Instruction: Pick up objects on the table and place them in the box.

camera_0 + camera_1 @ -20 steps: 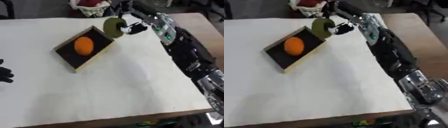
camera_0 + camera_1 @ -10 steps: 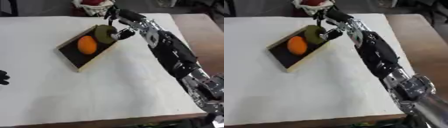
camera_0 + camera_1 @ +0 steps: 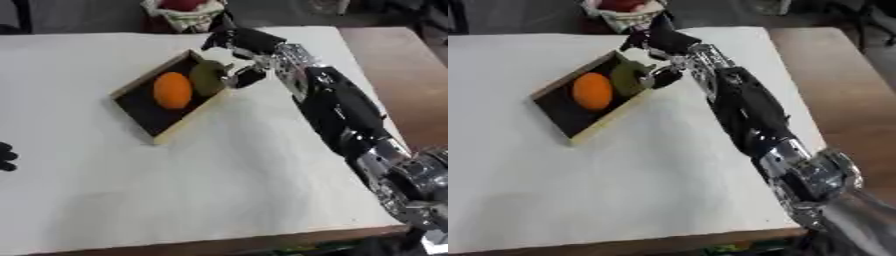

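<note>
A white cloth-covered tabletop [image 3: 131, 180] is seen with a bare brown wooden surface [image 3: 402, 70] exposed along its right side, and a pale bag holding something red [image 3: 184, 9] is placed just beyond its far edge.

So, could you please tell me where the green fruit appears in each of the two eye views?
Left eye view: the green fruit sits upper centre, in the box's far end, against the right hand.
Right eye view: it sits up and left of centre, same spot in the box.
Shared landmark: the orange immediately to its left.
</note>
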Available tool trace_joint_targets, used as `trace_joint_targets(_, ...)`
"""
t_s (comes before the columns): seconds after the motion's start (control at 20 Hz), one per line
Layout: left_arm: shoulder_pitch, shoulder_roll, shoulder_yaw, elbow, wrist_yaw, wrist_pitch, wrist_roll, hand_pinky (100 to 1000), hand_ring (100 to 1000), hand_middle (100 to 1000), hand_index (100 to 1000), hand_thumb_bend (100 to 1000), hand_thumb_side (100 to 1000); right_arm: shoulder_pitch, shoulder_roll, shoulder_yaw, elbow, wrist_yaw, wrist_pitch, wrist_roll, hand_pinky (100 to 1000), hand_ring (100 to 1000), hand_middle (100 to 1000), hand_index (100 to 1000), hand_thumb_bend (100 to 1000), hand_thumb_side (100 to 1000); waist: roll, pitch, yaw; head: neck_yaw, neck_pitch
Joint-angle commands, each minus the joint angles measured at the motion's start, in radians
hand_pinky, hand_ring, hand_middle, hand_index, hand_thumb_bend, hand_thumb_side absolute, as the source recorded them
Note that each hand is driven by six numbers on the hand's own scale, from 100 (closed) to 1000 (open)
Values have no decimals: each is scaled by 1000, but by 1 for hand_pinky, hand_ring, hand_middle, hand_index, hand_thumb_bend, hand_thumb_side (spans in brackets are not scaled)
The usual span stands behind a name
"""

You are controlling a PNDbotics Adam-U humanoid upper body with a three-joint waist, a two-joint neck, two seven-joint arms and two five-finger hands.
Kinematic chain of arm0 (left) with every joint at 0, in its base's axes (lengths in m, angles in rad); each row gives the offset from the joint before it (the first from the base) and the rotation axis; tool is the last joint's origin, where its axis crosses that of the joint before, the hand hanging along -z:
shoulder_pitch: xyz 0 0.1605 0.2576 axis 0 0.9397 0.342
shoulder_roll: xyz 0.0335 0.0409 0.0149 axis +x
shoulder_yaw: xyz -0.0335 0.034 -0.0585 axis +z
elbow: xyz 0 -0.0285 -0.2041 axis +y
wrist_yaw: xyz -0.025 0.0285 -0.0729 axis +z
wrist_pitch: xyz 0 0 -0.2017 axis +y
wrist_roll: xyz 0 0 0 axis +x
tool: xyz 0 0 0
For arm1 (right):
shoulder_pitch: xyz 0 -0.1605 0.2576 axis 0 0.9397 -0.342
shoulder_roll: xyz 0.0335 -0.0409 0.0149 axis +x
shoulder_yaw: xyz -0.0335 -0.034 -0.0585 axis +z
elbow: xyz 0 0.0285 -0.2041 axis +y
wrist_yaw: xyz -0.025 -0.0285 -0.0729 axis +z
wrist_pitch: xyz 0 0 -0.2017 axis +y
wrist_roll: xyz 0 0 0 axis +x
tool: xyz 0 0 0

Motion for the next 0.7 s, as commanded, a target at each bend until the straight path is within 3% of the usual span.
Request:
trace_joint_targets(0.05,-9,7,1,-18,5,1,1,528,579,547,821,100,749,-27,-38,-6,-50,-16,-14,-10,899,922,836,891,100,243,5,-22,-5,3,-11)
trace_joint_targets(0.25,-2,7,4,-17,4,2,4,528,579,547,821,100,750,-26,-66,-2,-129,-154,-34,3,900,927,831,882,100,208,6,-27,-20,14,-7)
trace_joint_targets(0.4,4,8,9,-16,2,3,9,528,579,547,821,100,750,-10,-101,11,-229,-330,-38,41,899,931,826,874,100,198,6,-31,-37,29,0)
trace_joint_targets(0.7,12,11,21,-16,-4,6,20,528,580,547,820,100,751,115,-191,23,-550,-698,36,138,892,928,813,860,100,251,2,-38,-79,70,13)
